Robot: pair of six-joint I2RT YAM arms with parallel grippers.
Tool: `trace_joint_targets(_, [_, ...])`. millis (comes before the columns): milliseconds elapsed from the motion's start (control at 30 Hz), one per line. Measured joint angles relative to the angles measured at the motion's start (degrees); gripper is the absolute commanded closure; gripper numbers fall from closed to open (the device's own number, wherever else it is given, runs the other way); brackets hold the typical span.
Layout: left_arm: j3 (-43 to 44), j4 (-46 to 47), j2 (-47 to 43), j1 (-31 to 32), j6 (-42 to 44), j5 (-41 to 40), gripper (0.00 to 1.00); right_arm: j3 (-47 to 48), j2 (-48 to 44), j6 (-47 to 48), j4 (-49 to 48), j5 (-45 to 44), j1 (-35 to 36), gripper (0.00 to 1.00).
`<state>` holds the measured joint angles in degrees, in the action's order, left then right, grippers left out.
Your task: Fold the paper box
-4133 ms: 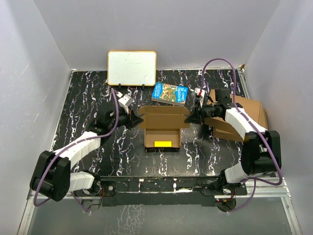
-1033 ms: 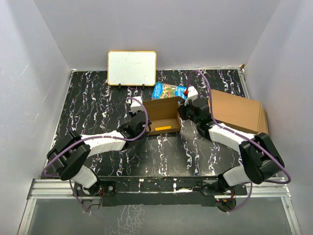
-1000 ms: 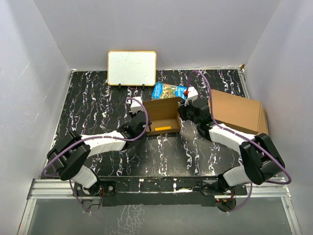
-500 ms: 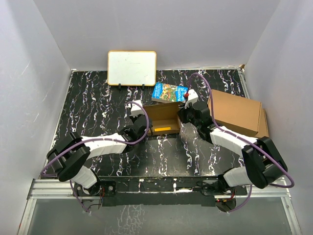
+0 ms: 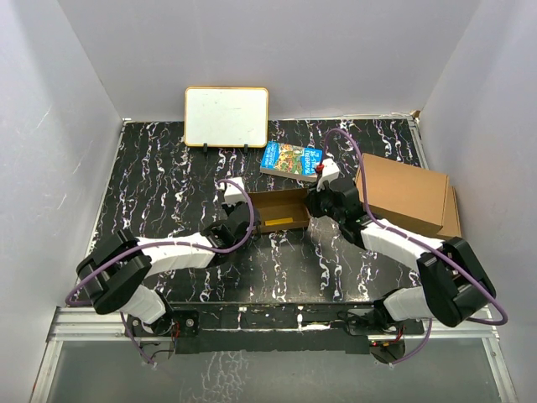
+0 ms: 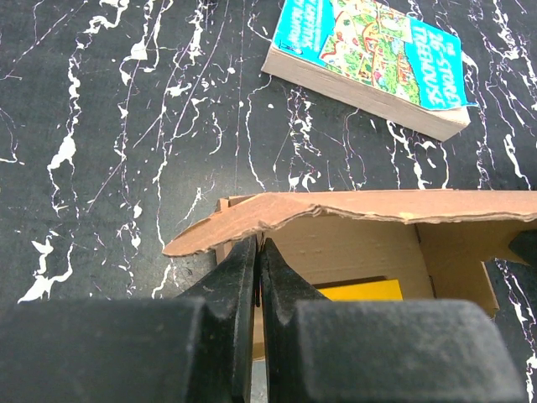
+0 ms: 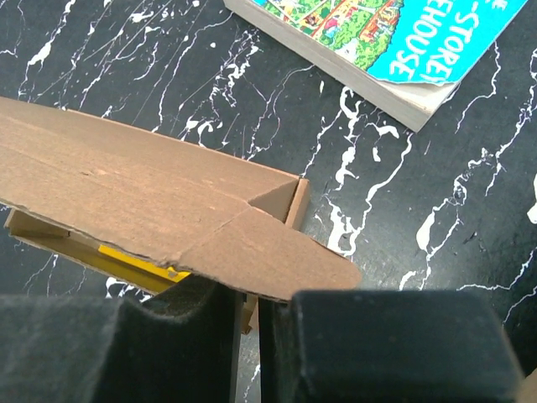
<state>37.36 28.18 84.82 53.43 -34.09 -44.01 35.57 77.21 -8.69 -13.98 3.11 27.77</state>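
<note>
The paper box [image 5: 281, 204] lies mid-table as a brown cardboard tray with a yellow label [image 5: 279, 222] inside. Its lid flap [image 6: 352, 210] leans low over the tray. My left gripper [image 5: 245, 213] is at the box's left end. In the left wrist view this gripper [image 6: 258, 252] is shut at the edge of the lid flap, by its left corner tab. My right gripper [image 5: 313, 204] is at the right end. There the lid [image 7: 151, 189] and its rounded tab cover the gripper [image 7: 249, 306], whose jaws stand a sliver apart with a strip of the box's wall between them.
A blue paperback book [image 5: 291, 159] lies just behind the box and shows in both wrist views [image 6: 369, 50] [image 7: 377, 34]. A small whiteboard [image 5: 226, 116] stands at the back. Two larger brown boxes [image 5: 403, 197] are stacked at the right.
The lid flap has tipped further down over the tray, and both grippers have sunk lower at the box's ends. The right jaws have eased apart slightly.
</note>
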Motion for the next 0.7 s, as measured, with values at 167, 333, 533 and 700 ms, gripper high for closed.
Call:
trace_joint_targets(167, [0.00, -0.17, -0.02, 0.22, 0.00, 0.09, 1.00, -0.98, -1.11, 0.02, 0.52, -0.09, 0.22, 0.86])
trace_joint_targets(333, [-0.26, -0.59, -0.20, 0.59, 0.02, 0.22, 1.00, -1.86, -1.92, 0.42, 0.70, 0.02, 0.26, 0.87])
trace_joint_targets(533, [-1.42, -1.27, -1.16, 1.20, 0.02, 0.81, 1.00, -2.47, -2.25, 0.85, 0.92, 0.94, 0.28, 0.87])
trace_joint_targets(700, [-1.92, -1.92, -2.12, 1.38, 0.02, 1.18, 1.00, -3.28, -2.36, 1.05, 0.52, 1.60, 0.35, 0.88])
